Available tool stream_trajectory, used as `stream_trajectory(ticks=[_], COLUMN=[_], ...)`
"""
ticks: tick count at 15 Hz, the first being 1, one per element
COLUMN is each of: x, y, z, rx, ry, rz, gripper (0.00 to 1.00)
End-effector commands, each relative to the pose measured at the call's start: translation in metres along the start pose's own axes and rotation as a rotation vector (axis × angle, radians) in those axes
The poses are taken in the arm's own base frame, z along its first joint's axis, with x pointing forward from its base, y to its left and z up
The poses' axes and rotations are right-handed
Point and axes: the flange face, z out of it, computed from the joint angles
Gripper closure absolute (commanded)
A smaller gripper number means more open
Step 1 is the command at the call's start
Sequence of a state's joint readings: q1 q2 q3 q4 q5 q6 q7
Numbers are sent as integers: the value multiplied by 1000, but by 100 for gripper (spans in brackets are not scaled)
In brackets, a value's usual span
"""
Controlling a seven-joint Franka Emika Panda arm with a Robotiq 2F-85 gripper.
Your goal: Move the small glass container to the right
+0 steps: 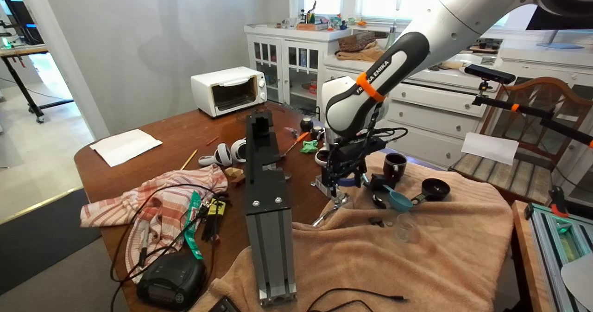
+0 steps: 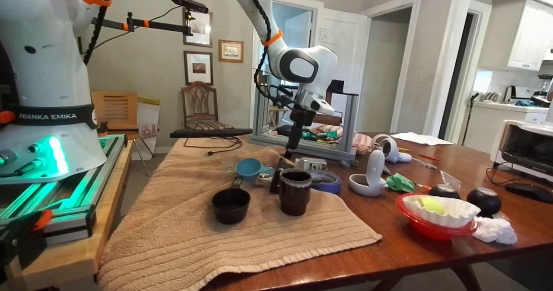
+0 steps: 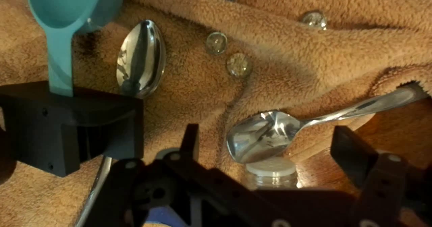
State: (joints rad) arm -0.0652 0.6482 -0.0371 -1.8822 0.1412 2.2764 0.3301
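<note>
The claw [image 3: 271, 144] stands with its fingers [image 3: 190, 139] spread wide, and in the wrist view we see the bowl of a metal spoon [image 3: 265, 136] between the tips. What we take for the small glass container [image 3: 271, 168], clear with a whitish lid, shows in the same gap, at six o'clock from the spoon's bowl and partly hidden by the claw. At eleven o'clock from the claw we see two clear beads [image 3: 216, 43]; at ten, a teal scoop [image 3: 64, 7].

In both exterior views the arm [image 1: 444, 20] slopes down from above, the claw pointing downward, low over a towel [image 1: 417, 270].

We read FRANKA EMIKA on the base collar [image 2: 56, 116]; on the arm we make out EMIKA beside an orange strap [image 1: 369, 88].

The tan towel lies rumpled over a brown wooden table [image 1: 185, 136]. In an exterior view a dark mug [image 2: 295, 196] stands at six o'clock and a red bowl [image 2: 425, 229] at four. Farther out, in an exterior view, we find a white toaster oven [image 1: 227, 93] at ten o'clock, a white cabinet [image 1: 283, 61] at eleven and a chair [image 1: 523, 175] between two and three.
</note>
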Motion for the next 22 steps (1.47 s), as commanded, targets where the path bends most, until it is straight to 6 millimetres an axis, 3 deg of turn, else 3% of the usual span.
stream_trajectory(ticks=[1, 7, 10, 11, 12, 18, 22], x=[6, 13, 14, 15, 16, 17, 17], y=[-1, 0, 0, 0, 0, -2, -3], z=[12, 21, 25, 26, 26, 27, 27], rx=[53, 49, 53, 54, 58, 63, 61], ry=[2, 105, 118, 124, 133, 170, 178], rz=[25, -39, -54, -58, -61, -61, -52], gripper=[0, 0, 5, 13, 28, 76, 79])
